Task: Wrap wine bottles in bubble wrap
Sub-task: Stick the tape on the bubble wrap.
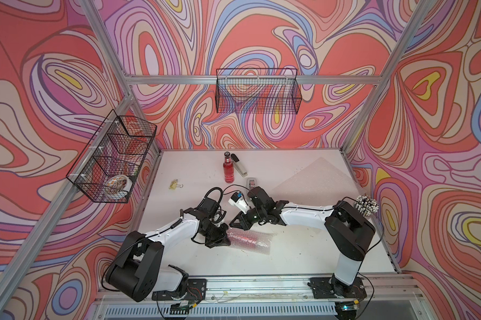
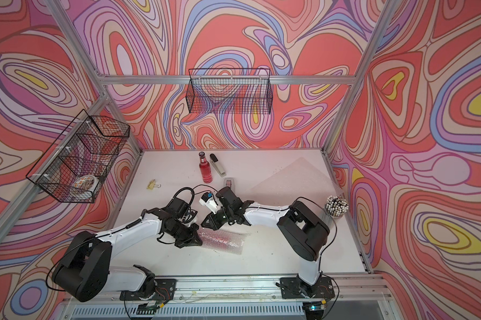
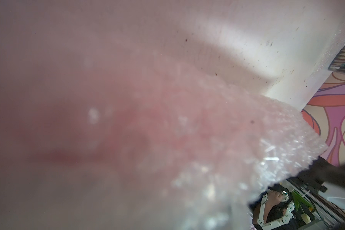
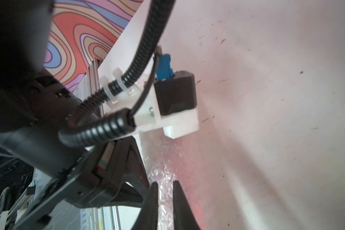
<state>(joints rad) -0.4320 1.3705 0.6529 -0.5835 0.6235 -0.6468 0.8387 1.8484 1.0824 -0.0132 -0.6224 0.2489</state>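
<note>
**Non-task clutter in the cell**

White table (image 1: 303,257) is scuffed and speckled. Grey-black stapler (image 1: 239,165) lies upper centre, with the grey tape dispenser (image 1: 252,182) just below it. Yellow binder clip (image 1: 176,184) sits alone to their left. Cup of pens (image 1: 367,206) is at the right edge. Back wire basket (image 1: 257,106) hangs top centre. Side wire basket (image 1: 100,191) hangs at left, with a patterned tape roll (image 1: 119,185) in its lowest compartment. Swirl-print walls (image 1: 428,110) run all round.

In your left wrist view the bubble wrap (image 3: 207,139) fills the lens as blur, and the bottle (image 3: 54,155) inside it is only a red smear. Over the wrap, the fingers (image 4: 152,207) of the right gripper (image 4: 165,182) run off the picture's edge, and you cannot tell whether they pinch it. At the wrap's end the left gripper (image 1: 224,237) hides its own tips.
</note>
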